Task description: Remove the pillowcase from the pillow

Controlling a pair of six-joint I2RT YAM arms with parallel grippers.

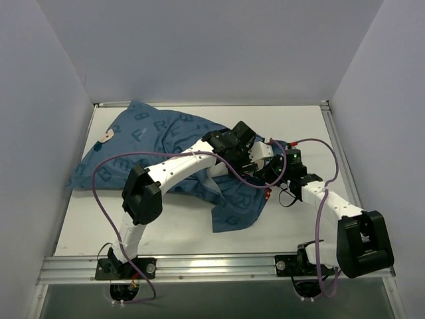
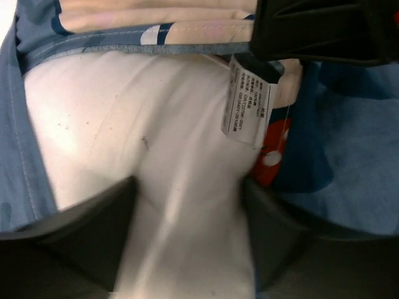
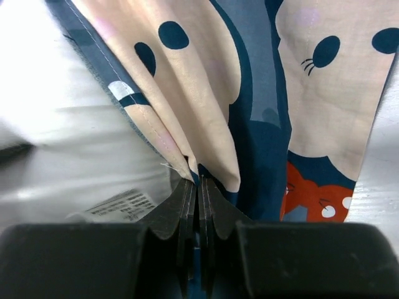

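Observation:
The blue printed pillowcase (image 1: 153, 143) lies crumpled across the table's left and middle. In the middle its open end shows the white pillow (image 2: 156, 143) with a sewn care label (image 2: 248, 106). My left gripper (image 2: 187, 243) is open, and the pillow's exposed end bulges between its two fingers. My right gripper (image 3: 198, 177) is shut on the pillowcase's (image 3: 206, 81) hemmed edge, right beside the pillow (image 3: 68, 137). From above, the two grippers, left (image 1: 249, 149) and right (image 1: 275, 166), meet at the case's opening. Most of the pillow stays hidden inside the case.
White walls (image 1: 40, 133) enclose the table on three sides. A metal rail (image 1: 212, 266) runs along the near edge at the arm bases. Purple cables (image 1: 99, 193) loop off both arms above the fabric. Bare tabletop (image 1: 299, 126) shows at the back right.

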